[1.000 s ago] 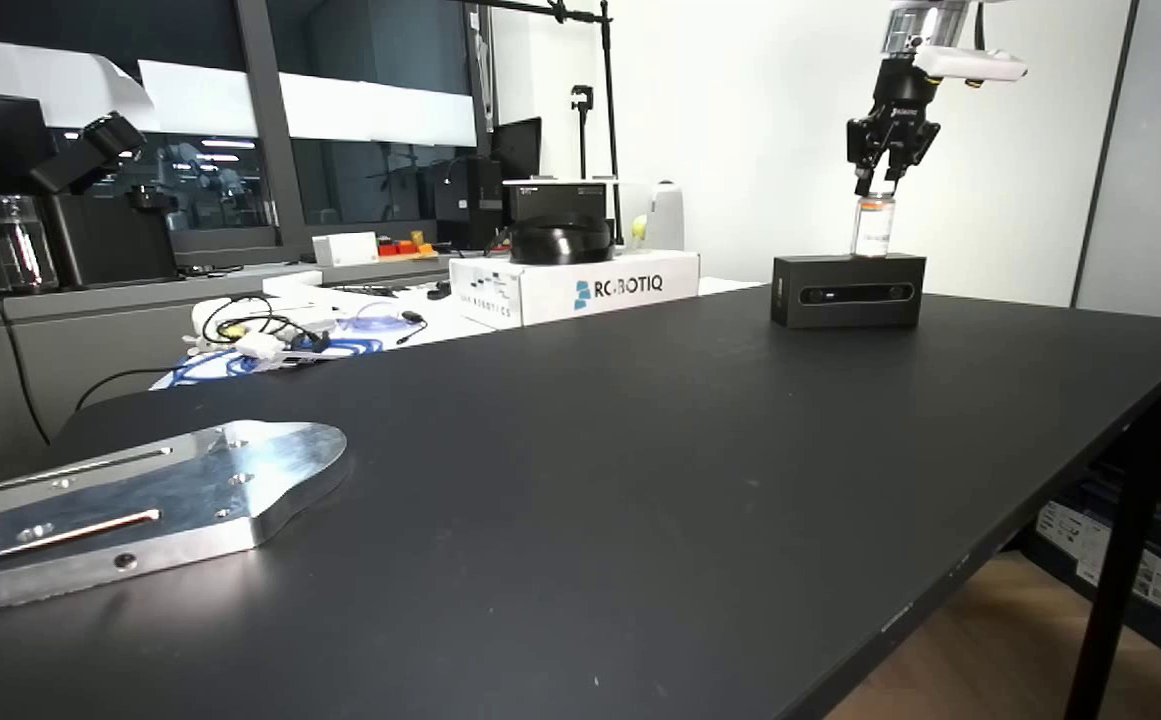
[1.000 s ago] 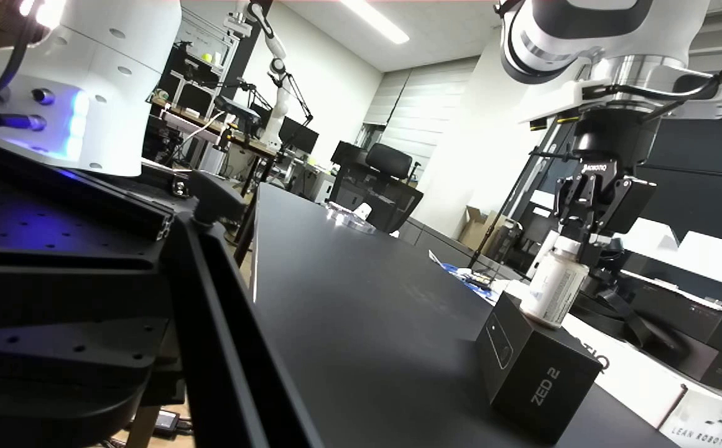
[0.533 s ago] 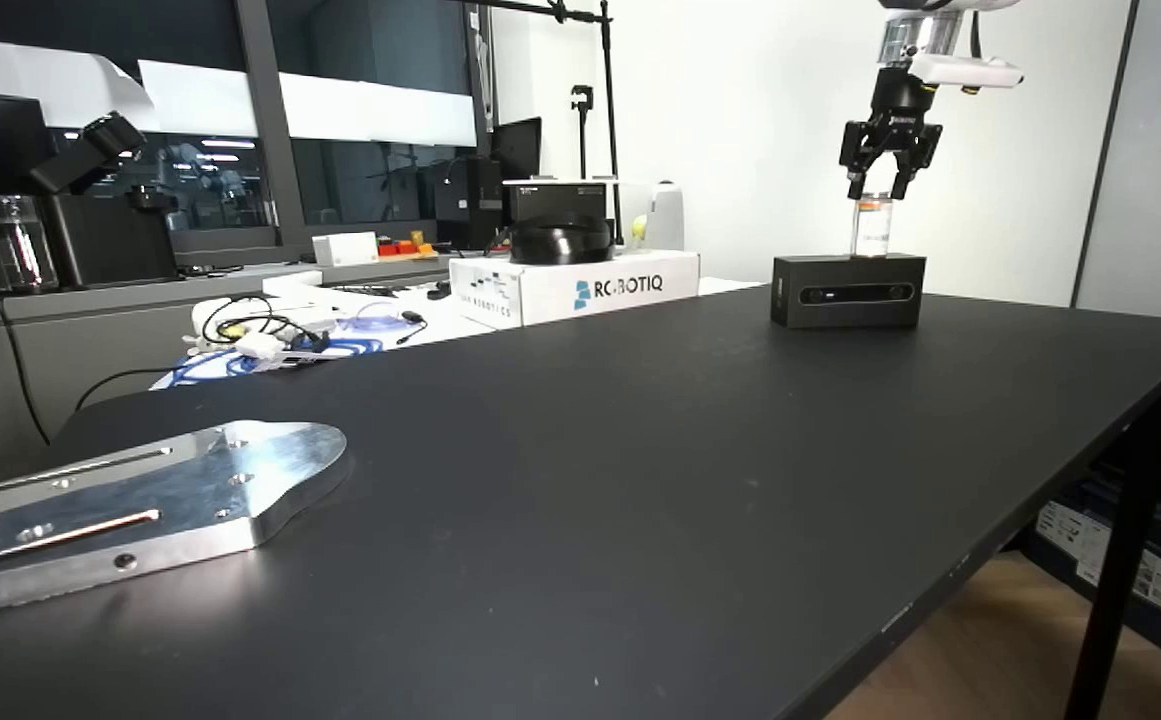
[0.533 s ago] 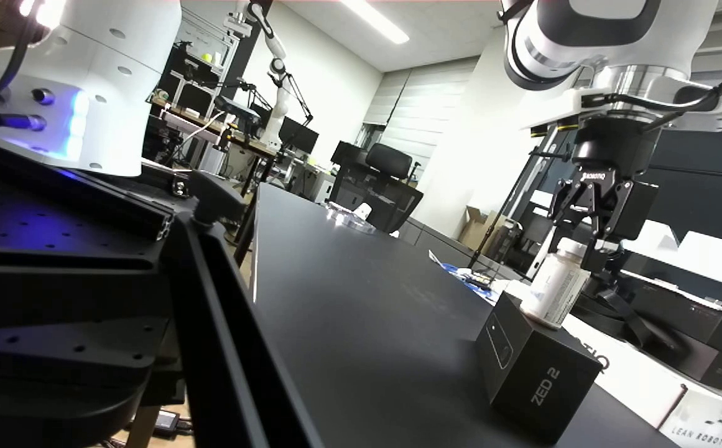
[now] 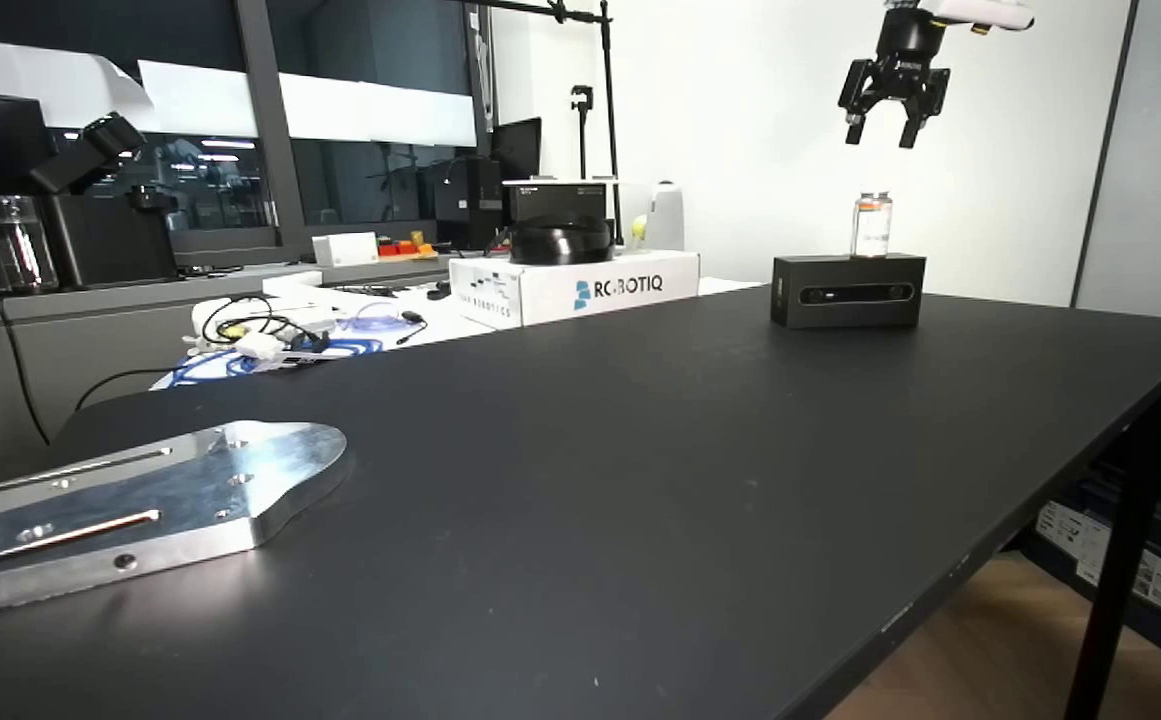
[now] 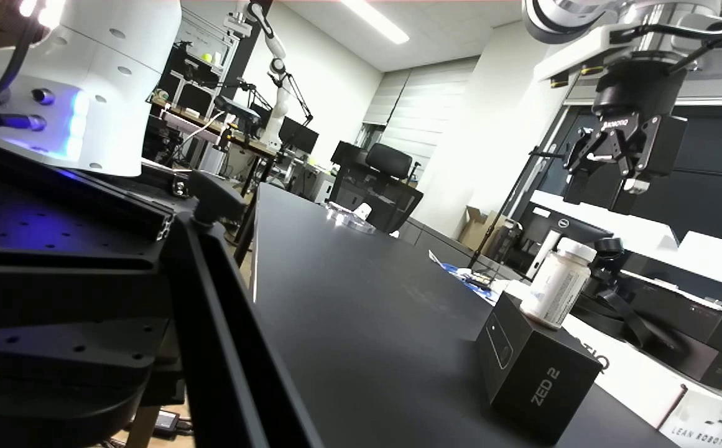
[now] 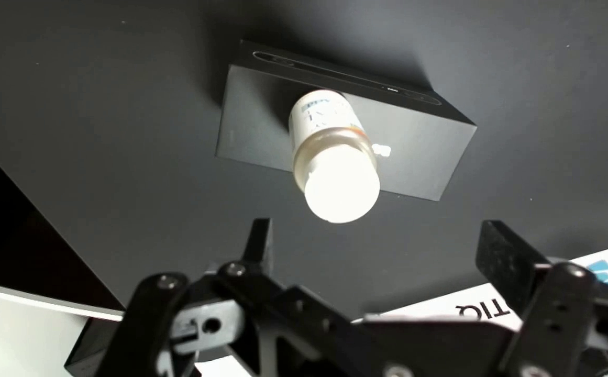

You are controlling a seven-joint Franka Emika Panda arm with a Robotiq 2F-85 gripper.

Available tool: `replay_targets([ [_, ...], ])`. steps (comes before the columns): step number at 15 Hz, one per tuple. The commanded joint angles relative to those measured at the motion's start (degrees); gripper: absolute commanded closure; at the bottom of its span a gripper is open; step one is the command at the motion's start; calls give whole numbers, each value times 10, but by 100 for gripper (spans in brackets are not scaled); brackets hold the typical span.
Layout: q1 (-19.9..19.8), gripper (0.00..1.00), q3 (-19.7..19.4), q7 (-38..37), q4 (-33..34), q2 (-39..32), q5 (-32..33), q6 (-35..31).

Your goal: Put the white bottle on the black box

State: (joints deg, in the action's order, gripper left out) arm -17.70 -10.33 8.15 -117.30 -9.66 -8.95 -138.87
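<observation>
See the white bottle [image 6: 556,283] standing upright on the top face of the black box [image 6: 535,367], with the base close to the long edge above the printed front; can't judge from these angles just how close

Judging by that, would call the placing done and the bottle let go, leaving only the clearing-off in hand; would ask next for a straight rise away from the bottle, with no sideways swing and no fresh grip; so near that edge, could well tip if brushed

Lies, in an exterior view, below the gap of the gripper [image 5: 881,135], well clear of both tips; shows in the wrist view ahead of the fingers [image 7: 504,254] and between their lines, nearer to the picture-left finger than to the picture-right finger

Can make out those fingers spread wide in all three views, with bare air between and no hold on anything

Farther out, can pick out the dark table [image 5: 640,480] bearing the black box, a white cardboard box [image 5: 590,290] with Robotiq print beyond the table edge, and, on the same table but well apart from the bottle, a shiny metal plate [image 5: 180,490]
</observation>
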Motion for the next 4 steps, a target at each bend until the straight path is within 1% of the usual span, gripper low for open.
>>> replay_targets([
  [1,7,0,-8,4,1,10,-1,13],
  [4,8,0,-9,7,0,14,-2,17],
])
